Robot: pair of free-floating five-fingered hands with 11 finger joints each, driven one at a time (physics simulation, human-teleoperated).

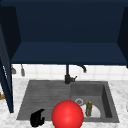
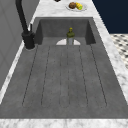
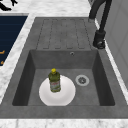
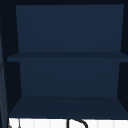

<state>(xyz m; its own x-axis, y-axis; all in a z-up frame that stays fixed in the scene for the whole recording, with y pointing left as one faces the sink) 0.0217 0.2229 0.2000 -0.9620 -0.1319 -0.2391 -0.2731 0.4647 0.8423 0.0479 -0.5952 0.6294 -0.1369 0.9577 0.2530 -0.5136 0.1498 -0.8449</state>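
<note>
Red ball (image 1: 67, 114) sits low in the front view, over the front rim of the sink (image 1: 45, 92), about where the ribbed draining part meets the basin. The left hand (image 1: 37, 118) hangs just to its left, near it but apart, over the sink's front left corner. It holds nothing, and I cannot tell whether it is apart or closed.

By my judgement nothing has been grasped yet, and the hand is only near the ball. Getting to the ball would call for a short sideways move to the right, with the hand spread wide, since the ball looks far bigger than the hand.

In the basin a green bottle (image 3: 54, 81) with a yellow cap stands upright on a white plate (image 3: 65, 96), with the drain (image 3: 82, 80) just beside the plate. The black tap (image 1: 67, 75) rises at the back rim. A dish of food (image 2: 76, 6) rests on the worktop (image 1: 120, 87) beyond the basin. A dark blue cabinet (image 4: 65, 56) hangs open above. Nothing stands between hand and ball; the bottle is well clear of both.
</note>
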